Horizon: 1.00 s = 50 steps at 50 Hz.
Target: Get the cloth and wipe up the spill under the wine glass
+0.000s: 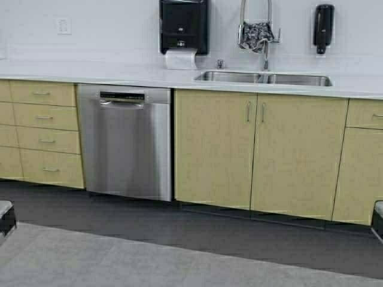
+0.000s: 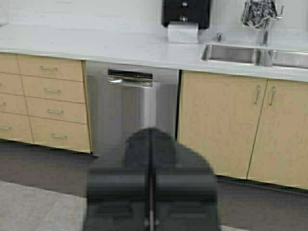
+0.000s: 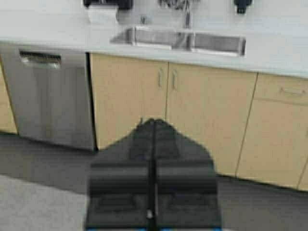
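Observation:
The cloth, dark with a white pattern, hangs bunched over the tall faucet above the sink at the back wall. It also shows in the left wrist view. The wine glass and the spill are out of view. My left gripper is shut and empty, held low at the far left edge of the high view. My right gripper is shut and empty, low at the far right edge. Both are far from the counter, with open floor between.
A white countertop runs across the wall with a double steel sink. Below it are a steel dishwasher and tan cabinets. A black paper towel dispenser and a soap dispenser hang on the wall.

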Motion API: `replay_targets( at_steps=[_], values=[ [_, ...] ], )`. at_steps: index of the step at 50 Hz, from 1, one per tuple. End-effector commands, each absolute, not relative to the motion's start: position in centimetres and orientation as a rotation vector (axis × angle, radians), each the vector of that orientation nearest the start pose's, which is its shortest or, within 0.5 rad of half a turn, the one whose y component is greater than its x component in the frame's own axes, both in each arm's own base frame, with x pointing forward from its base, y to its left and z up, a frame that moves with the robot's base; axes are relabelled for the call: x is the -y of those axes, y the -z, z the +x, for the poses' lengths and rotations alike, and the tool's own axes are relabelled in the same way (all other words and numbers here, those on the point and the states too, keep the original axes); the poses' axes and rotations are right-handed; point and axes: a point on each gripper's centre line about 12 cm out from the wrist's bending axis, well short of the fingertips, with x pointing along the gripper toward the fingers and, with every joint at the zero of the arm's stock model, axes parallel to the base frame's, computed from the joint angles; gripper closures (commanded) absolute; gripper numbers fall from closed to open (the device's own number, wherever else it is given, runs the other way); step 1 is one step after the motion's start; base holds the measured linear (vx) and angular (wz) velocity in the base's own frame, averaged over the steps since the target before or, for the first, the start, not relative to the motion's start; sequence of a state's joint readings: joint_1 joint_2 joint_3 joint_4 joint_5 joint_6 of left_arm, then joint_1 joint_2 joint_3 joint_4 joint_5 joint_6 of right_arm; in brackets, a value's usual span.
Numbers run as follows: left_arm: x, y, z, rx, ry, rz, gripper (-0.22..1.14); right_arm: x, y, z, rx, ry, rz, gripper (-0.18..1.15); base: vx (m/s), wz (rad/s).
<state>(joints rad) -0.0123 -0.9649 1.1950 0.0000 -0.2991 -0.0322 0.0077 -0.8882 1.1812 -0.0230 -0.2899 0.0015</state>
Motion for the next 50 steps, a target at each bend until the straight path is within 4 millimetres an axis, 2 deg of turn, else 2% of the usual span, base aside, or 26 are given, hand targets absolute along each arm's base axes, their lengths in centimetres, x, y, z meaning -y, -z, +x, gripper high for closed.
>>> replay_targets(
  at_steps=[1, 15, 30, 37, 50],
  values=[
    [0.2, -29.5, 20.0, 0.093, 0.013, -0.031, 0.89, -0.3, -28.3, 21.7, 0.008, -0.018, -0.028, 0.92, 0.09, -0.03],
    [0.2, -29.7, 19.9, 0.104, 0.013, -0.036, 0.89, -0.3, -28.8, 21.4, 0.028, -0.018, -0.028, 0.92, 0.15, 0.02],
    [0.2, -29.7, 19.7, 0.115, 0.014, -0.033, 0.89, -0.3, -29.8, 20.2, 0.086, -0.018, -0.009, 0.92, 0.25, 0.03],
    [0.3, -28.7, 19.6, 0.109, 0.017, -0.024, 0.89, -0.3, -28.9, 19.7, 0.075, -0.019, 0.018, 0.92, 0.30, 0.02],
    [0.3, -28.9, 19.6, 0.144, 0.018, -0.024, 0.89, -0.3, -28.9, 19.6, 0.078, -0.020, 0.023, 0.92, 0.31, -0.03]
  ],
)
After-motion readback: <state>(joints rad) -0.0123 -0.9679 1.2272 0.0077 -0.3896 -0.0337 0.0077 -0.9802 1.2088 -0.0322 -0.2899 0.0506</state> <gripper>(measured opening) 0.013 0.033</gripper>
